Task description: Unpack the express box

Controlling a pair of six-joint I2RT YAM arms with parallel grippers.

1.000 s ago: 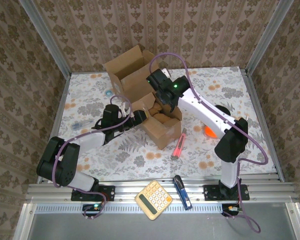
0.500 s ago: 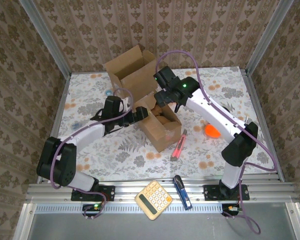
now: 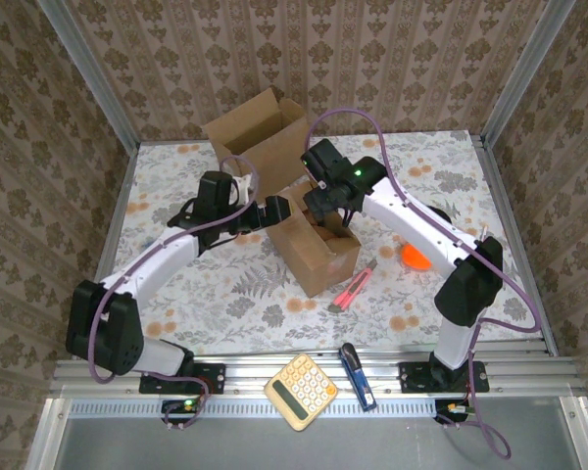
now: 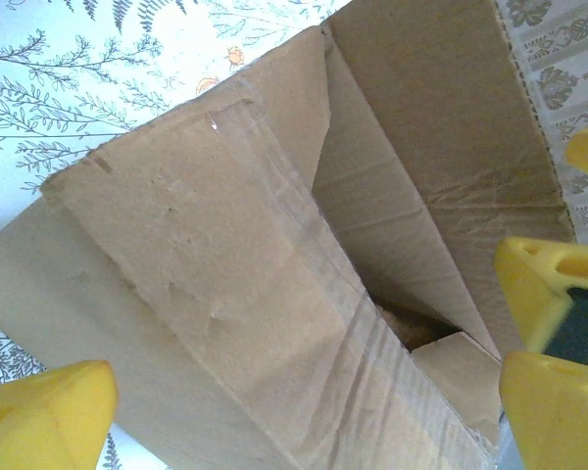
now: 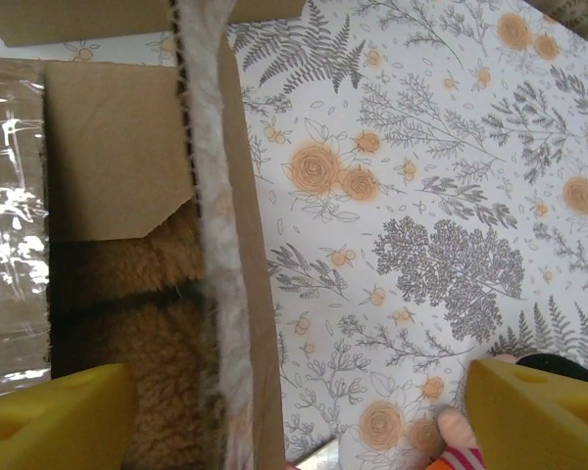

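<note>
Seen from above, the express box (image 3: 318,250) stands open on the flowered table (image 3: 225,284) with a tool on either side of it. The left gripper (image 3: 274,211) is at its far left corner and the right gripper (image 3: 325,204) is over its far rim, so the two sit close together. A bigger carton (image 3: 260,137) stands beyond both. On the near side of the right gripper's arm lie an orange thing (image 3: 412,257) and a red cutter (image 3: 353,287).

From the left wrist, the left gripper (image 4: 294,362) is spread wide, its yellow fingers (image 4: 44,411) far apart with nothing clamped. The express box (image 4: 225,255) lies right in front and spans the gap, its taped flap toward the tool. A scrap of brown fuzz (image 4: 404,321) shows deep in the opening. I can't tell whether the fingers touch the cardboard.

From the right wrist, the right gripper (image 5: 294,401) is released too, its fingers (image 5: 54,416) astride a wall of the express box (image 5: 230,245). One hangs inside over the brown fuzz (image 5: 127,313), and the other hangs outside over the table (image 5: 402,196).
</note>
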